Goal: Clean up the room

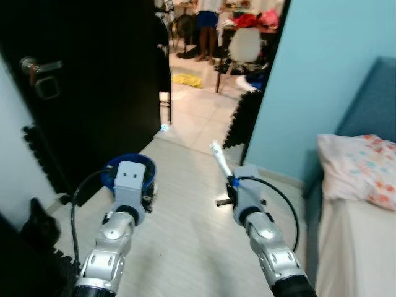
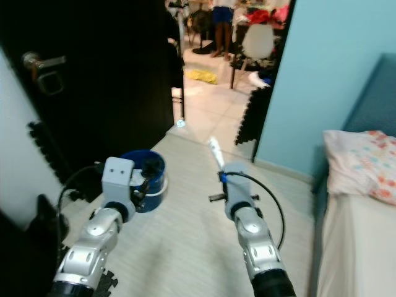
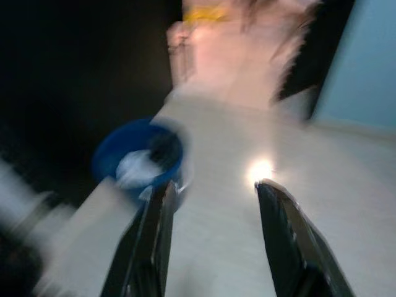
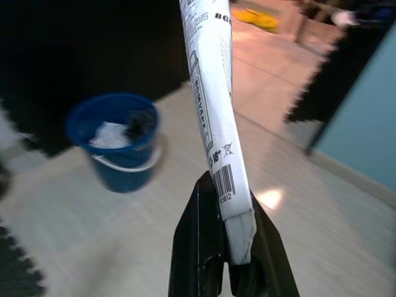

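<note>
A blue bucket (image 2: pixel 152 176) stands on the pale floor by the dark door, with white crumpled rubbish and something dark inside (image 4: pixel 115 133). My left gripper (image 3: pixel 216 185) hovers open high above the floor, well short of the bucket (image 3: pixel 138 154), nothing between its fingers. My right gripper (image 4: pixel 228 204) is shut on the crimped end of a white printed tube (image 4: pixel 210 93) with a barcode. The tube (image 1: pixel 219 159) sticks up and forward, out over the floor to the right of the bucket.
A dark door (image 1: pixel 93 80) with a metal handle (image 1: pixel 40 68) is at the left. A bed with a patterned pillow (image 1: pixel 359 167) lies at the right below a teal wall (image 1: pixel 315 80). Through the doorway stand a person (image 1: pixel 207 25), a white chair (image 1: pixel 244 43) and clutter.
</note>
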Controlling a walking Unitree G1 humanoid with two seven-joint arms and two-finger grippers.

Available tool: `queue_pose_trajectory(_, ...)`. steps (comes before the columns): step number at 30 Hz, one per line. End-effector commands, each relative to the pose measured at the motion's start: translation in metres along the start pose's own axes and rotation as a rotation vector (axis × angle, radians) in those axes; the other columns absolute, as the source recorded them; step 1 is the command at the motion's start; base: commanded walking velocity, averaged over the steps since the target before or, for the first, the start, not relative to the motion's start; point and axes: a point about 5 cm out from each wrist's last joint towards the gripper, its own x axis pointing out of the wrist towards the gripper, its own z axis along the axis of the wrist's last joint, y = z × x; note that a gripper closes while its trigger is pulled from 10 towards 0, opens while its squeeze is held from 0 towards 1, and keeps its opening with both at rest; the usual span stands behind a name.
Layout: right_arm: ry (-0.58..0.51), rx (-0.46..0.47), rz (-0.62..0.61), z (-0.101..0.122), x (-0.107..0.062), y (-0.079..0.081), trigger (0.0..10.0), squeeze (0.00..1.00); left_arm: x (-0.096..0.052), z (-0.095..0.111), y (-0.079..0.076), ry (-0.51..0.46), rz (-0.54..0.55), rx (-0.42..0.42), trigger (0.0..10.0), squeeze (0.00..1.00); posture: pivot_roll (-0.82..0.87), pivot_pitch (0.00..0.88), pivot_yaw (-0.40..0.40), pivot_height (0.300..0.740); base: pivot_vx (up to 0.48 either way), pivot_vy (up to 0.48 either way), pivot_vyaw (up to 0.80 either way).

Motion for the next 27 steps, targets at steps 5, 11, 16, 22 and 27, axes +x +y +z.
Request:
queue_pose_trajectory(5, 0.019, 0.007, 0.002, -0.0053, -0.0022, -0.0011, 10.0, 0.0, 0.0023, -0.0057, -0.0014, 0.03, 0.009, 0.023, 10.0, 0.0, 0.06, 0.009, -0.054, 0.74, 0.0, 0.0, 0.8)
queue_pose_trajectory(11, 0.019, 0.013, -0.008, -0.0052, -0.002, -0.0026, 10.0, 0.0, 0.0023, -0.0053, -0.0013, 0.03, 0.003, 0.002, 10.0, 0.0, 0.06, 0.009, -0.057, 0.74, 0.0, 0.0, 0.8)
queue_pose_trajectory(16, 0.013, 0.076, -0.045, -0.0048, -0.002, -0.0064, 10.0, 0.0, 0.0025, -0.0036, -0.002, 0.027, -0.003, -0.026, 10.0, 0.0, 0.06, 0.005, -0.059, 0.74, 0.1, 0.0, 0.48)
queue_pose_trajectory(22, 0.012, 0.081, -0.051, -0.0047, -0.0026, -0.0067, 10.0, 0.0, 0.0044, -0.0026, -0.0007, 0.029, 0.014, -0.037, 10.0, 0.0, 0.06, 0.001, -0.053, 0.74, 0.322, 0.0, 0.0)
queue_pose_trajectory(27, 0.009, 0.08, -0.053, -0.005, -0.0035, -0.0062, 10.0, 0.0, 0.0051, -0.0029, -0.001, 0.028, 0.008, -0.037, 10.0, 0.0, 0.05, 0.0, -0.05, 0.74, 0.349, 0.0, 0.0)
